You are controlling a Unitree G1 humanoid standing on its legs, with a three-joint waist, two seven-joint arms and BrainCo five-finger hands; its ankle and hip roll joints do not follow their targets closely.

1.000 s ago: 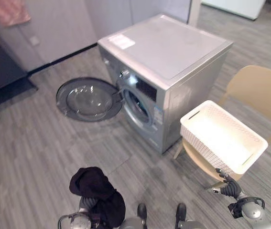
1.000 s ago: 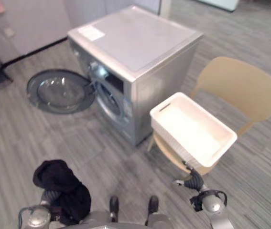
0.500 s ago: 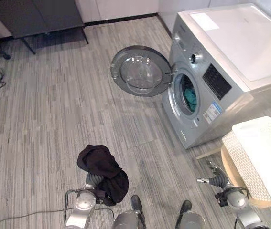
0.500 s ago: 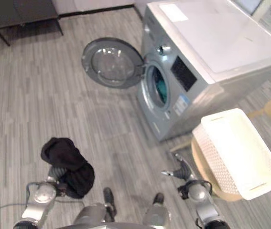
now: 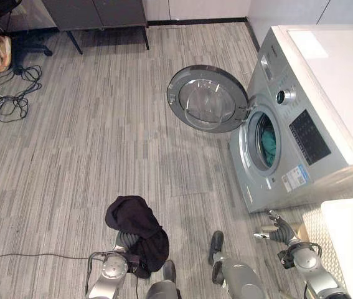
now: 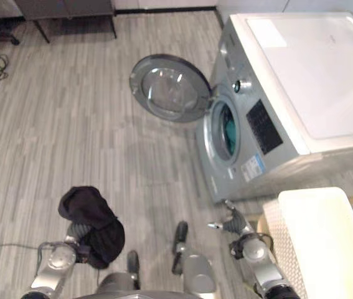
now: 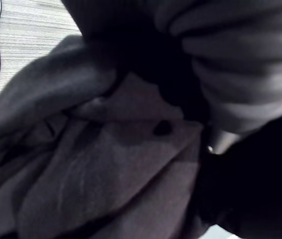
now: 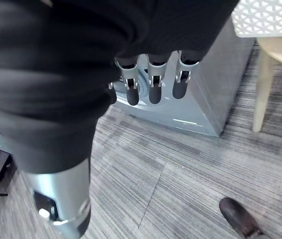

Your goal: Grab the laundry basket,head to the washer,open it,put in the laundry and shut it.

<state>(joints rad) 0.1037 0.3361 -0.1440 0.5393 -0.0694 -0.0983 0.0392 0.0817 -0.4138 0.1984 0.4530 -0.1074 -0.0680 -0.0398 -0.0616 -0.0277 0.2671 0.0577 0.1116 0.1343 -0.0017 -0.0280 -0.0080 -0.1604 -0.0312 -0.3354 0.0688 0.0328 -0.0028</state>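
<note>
While the washer (image 5: 301,124) door (image 5: 207,99) hangs open, left hand (image 5: 126,240) carries a black garment (image 5: 136,227), fingers apparently buried in cloth; right hand (image 5: 280,233) fingers relaxed, empty.

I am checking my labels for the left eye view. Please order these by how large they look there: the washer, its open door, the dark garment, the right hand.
1. washer, though cut off at the edge
2. open door
3. dark garment, held up by the left hand, so nearer the camera, which enlarges it
4. right hand
</note>
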